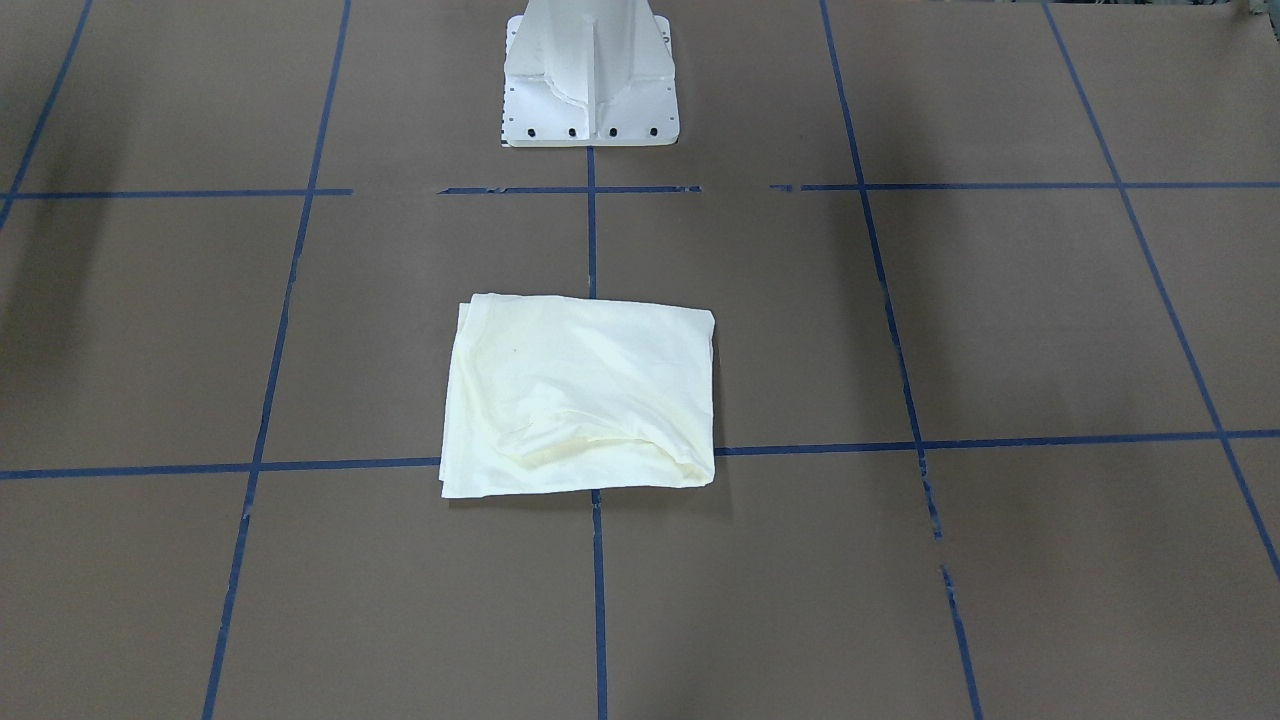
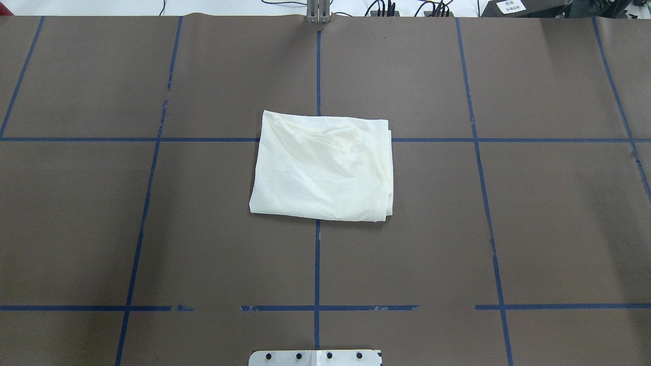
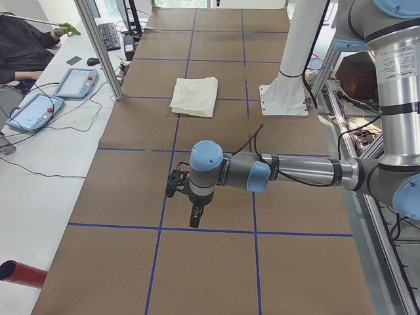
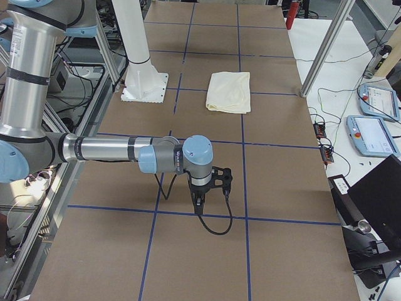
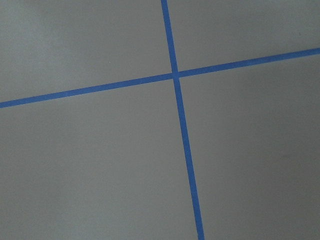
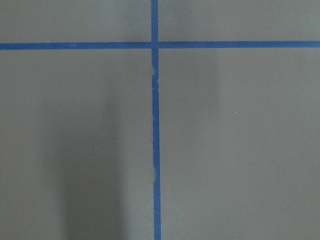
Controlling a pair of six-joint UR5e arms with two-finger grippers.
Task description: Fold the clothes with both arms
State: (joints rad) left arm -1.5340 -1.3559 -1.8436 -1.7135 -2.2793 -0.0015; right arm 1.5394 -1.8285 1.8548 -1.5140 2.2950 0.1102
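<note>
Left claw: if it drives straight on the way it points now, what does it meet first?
Likely the brown-papered table, by a blue tape crossing. The left claw points straight down with nothing beneath; the shirt lies far off. Height above the table is unclear.

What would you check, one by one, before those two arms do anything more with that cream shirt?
1. Shirt lies folded into a rectangle in the middle of the table: ok.
2. Fold lies flat: not ok, a puffy crease runs near the edge far from the robot.
3. Left pincer hangs over bare table, apart from the shirt: ok.
4. Right pincer is likewise apart from the shirt: ok.
5. Pincers open or shut: cannot tell.
6. Person at the side is off the table: ok.
</note>
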